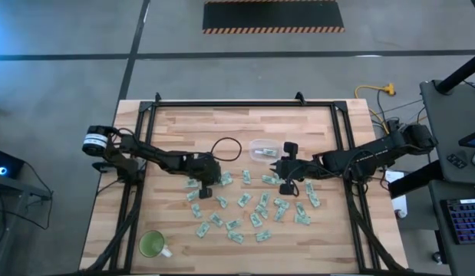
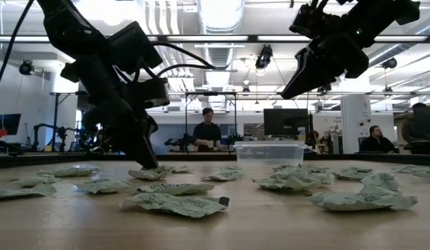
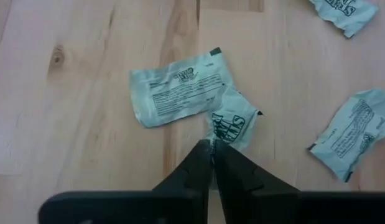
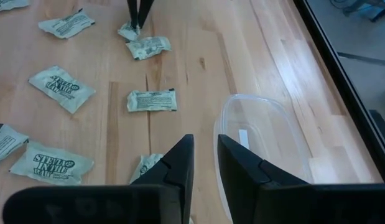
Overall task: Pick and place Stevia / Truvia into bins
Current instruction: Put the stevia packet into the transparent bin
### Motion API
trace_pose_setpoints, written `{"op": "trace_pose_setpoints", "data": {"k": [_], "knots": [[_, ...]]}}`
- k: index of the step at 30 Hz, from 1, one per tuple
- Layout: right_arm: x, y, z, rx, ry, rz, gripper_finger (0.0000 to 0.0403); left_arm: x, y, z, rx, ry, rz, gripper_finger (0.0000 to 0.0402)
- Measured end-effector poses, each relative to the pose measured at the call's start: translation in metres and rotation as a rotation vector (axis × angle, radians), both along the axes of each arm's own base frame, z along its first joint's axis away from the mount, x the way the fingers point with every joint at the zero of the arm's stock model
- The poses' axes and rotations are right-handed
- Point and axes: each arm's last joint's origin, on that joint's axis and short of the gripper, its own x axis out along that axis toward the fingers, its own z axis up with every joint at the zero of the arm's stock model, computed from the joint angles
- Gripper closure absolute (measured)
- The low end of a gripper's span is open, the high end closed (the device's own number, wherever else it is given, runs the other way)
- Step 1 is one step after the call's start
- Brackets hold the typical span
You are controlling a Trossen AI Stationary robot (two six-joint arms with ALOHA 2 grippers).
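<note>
Sachets [image 1: 252, 213]: nearly all lie loose across your table, so most work remains.
Bin [image 1: 264, 149]: holds one, maybe.
Left gripper [image 3: 212, 147]: pressed together, pinching a sachet's edge [image 3: 232, 124].
Right gripper [image 4: 204, 163]: fingers slightly apart, empty, beside the bin.

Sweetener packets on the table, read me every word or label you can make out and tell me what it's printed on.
"STEVIA IN THE RAW": sachet on the wood, right wrist view.
"STEVIA IN THE RAW": another sachet nearer the right gripper.
Crumpled sachet pinched by the left gripper: large letters, not readable.
Fine print on flat sachet: too small.
Clear tub: no text.
</note>
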Motion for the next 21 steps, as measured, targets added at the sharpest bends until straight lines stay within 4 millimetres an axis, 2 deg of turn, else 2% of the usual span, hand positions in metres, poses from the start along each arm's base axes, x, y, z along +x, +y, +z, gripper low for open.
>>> {"op": "trace_pose_setpoints", "data": {"k": [5,13,21], "knots": [[0.0,0.0,0.0,0.0,0.0,0.0,0.0344,0.003,0.0,0.006,0.036,-0.026,-0.022,0.04],[0.0,0.0,0.0,-0.007,0.003,0.004,0.0346,0.023,0.005,0.035,0.226,-0.147,0.038,0.04],[-0.001,0.0,-0.001,-0.015,0.023,0.005,0.0346,0.045,0.008,0.062,0.384,-0.424,-0.008,0.04]]}}
